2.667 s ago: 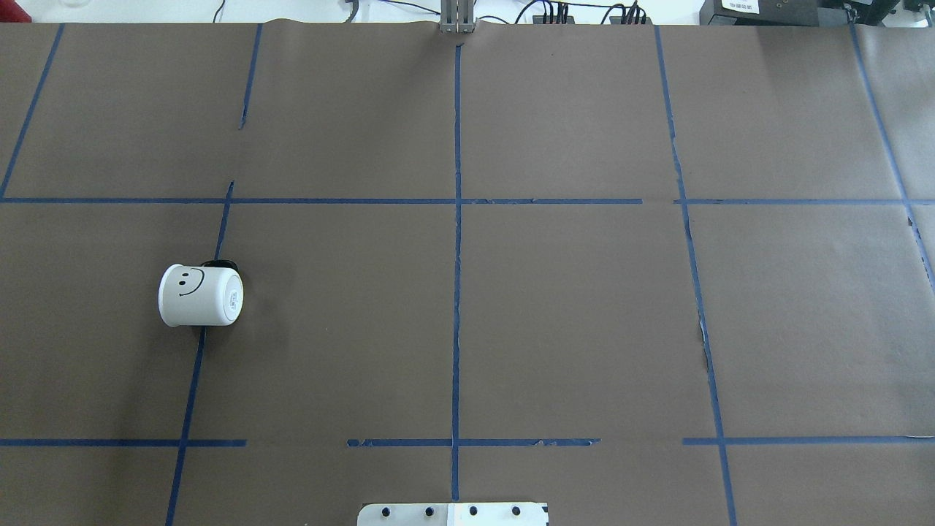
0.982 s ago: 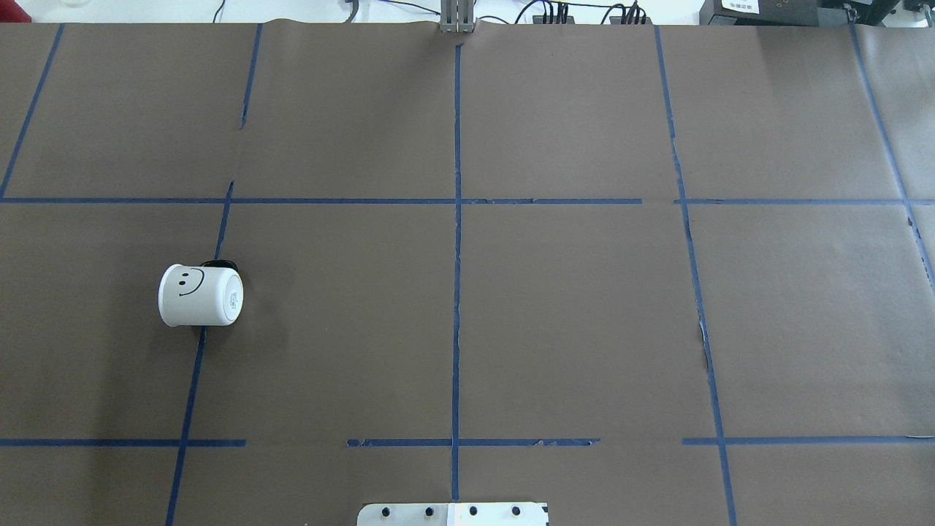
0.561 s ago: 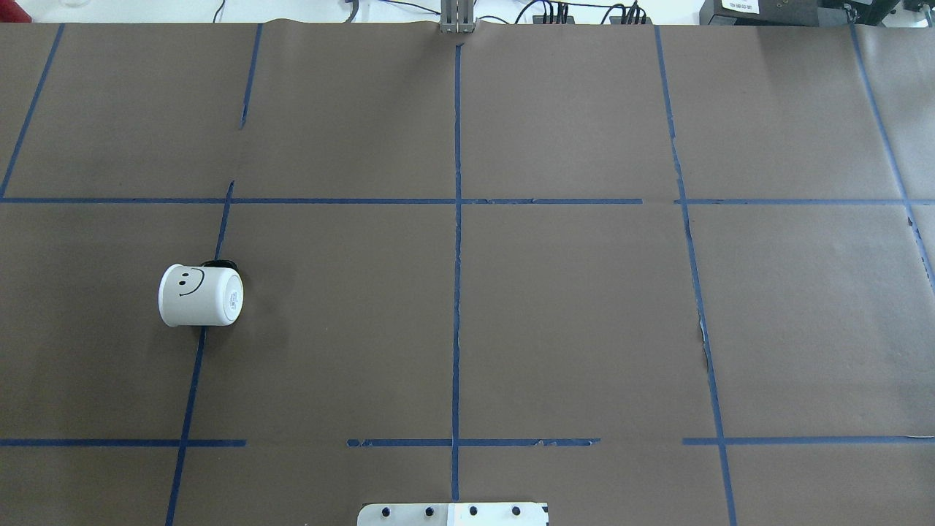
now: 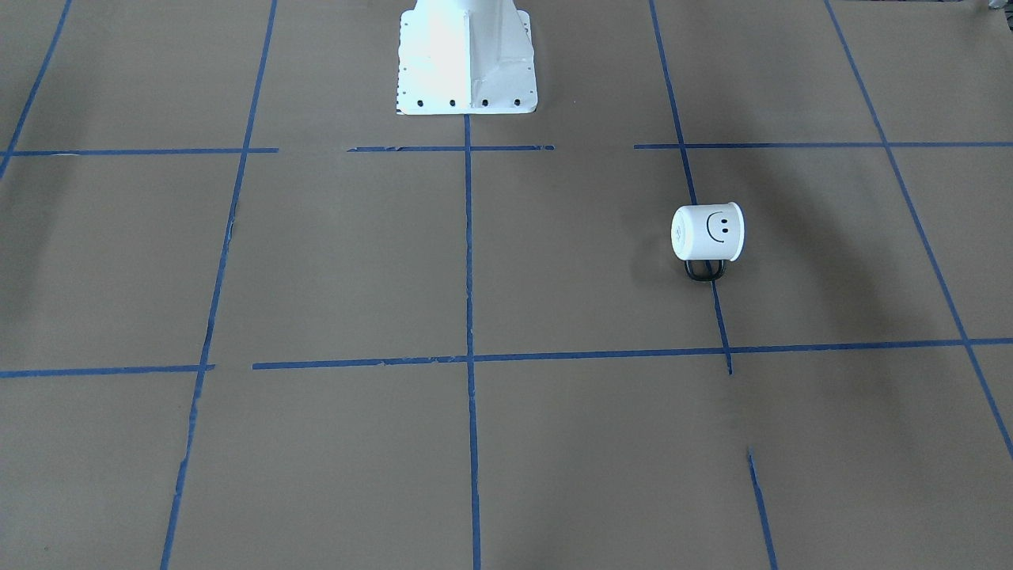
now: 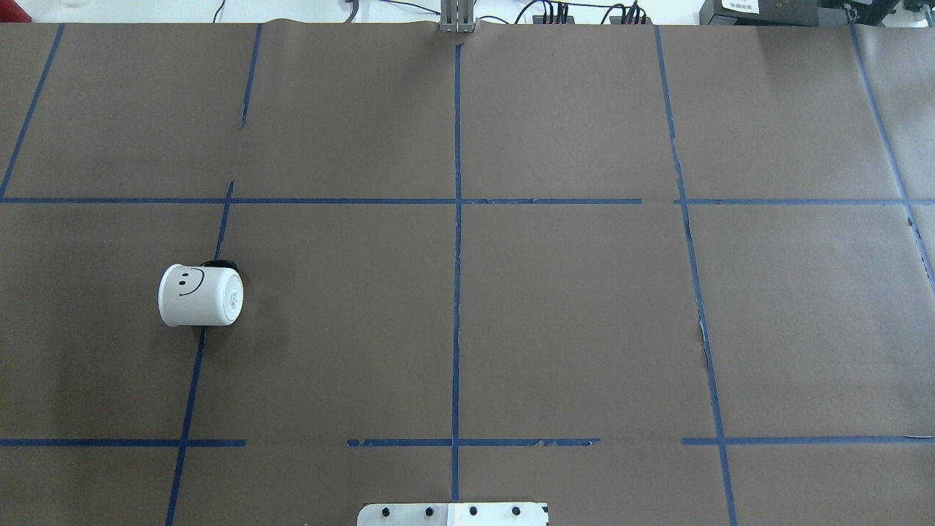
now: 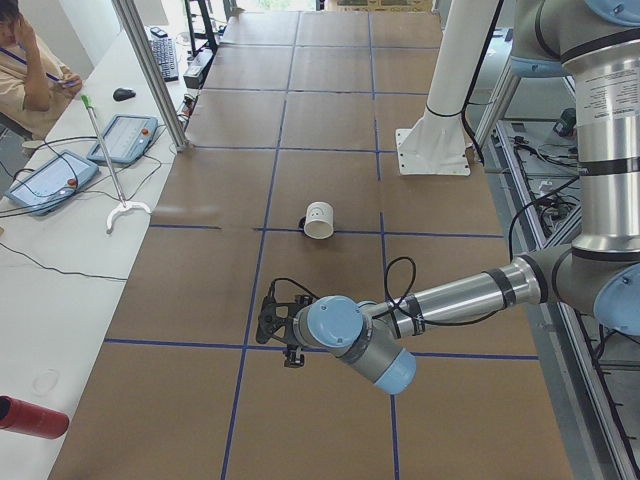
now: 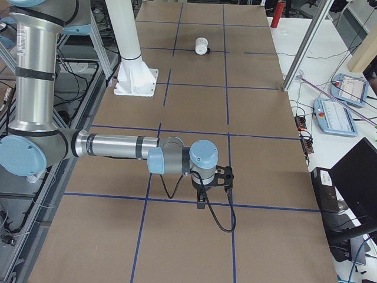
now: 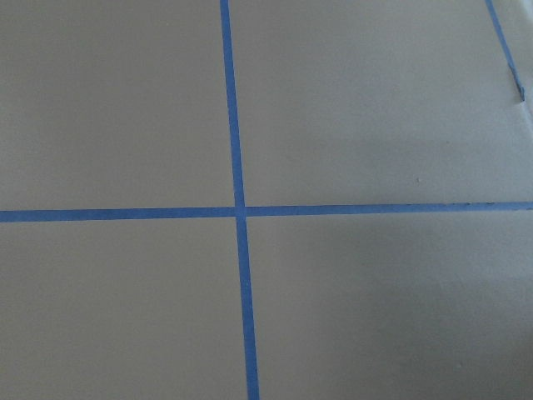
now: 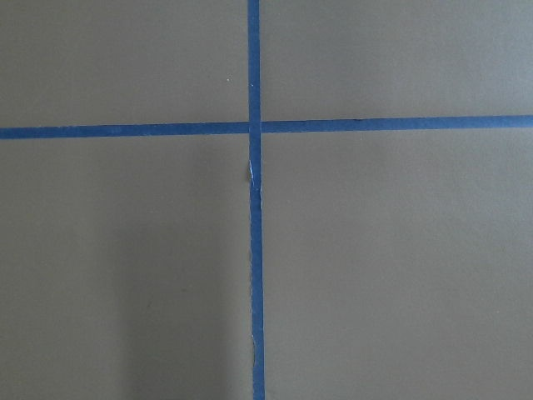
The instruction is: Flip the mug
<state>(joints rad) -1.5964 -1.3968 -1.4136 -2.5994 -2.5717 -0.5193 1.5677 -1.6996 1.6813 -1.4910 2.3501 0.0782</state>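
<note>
Both jaws open; mug (image 5: 199,296) lies sideways on brown paper (image 5: 584,307) gridded with blue tape (image 5: 456,292).

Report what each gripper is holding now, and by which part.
Nothing is held. The mug lies on its side on the table, free of both the left gripper and the right gripper, which hang far from it.

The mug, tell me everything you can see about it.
The mug is small, white and cylindrical, seemingly ceramic. It lies on its side on the brown paper, across a blue tape line, on the robot's left side. Its smiley face points up, its flat base toward the robot's right, its black loop handle away from the robot. Nothing else touches it.
</note>
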